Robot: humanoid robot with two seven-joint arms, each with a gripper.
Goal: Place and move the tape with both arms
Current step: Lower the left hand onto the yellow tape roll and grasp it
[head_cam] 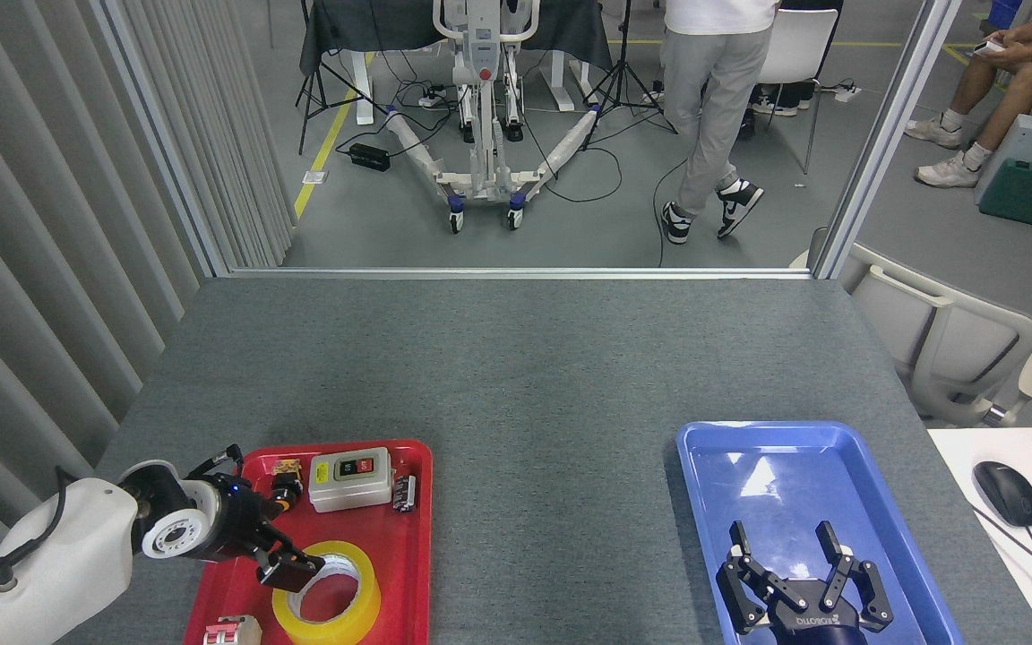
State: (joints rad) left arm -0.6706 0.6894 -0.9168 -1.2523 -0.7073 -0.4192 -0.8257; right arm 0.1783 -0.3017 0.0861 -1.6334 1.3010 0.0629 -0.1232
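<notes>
The tape, a wide yellow roll with a whitish core, lies flat in the near part of the red tray. My left gripper reaches in from the left and points down at the roll's left rim, its dark fingertips at or just over the edge of the core. Its fingers are seen end-on, so their opening does not show. My right gripper hovers over the near end of the blue tray, fingers spread with nothing between them.
The red tray also holds a grey switch box, a black and orange push button, a small dark part and a red and white piece. A mouse sits on the white desk at right. One person stands and another sits beyond the table.
</notes>
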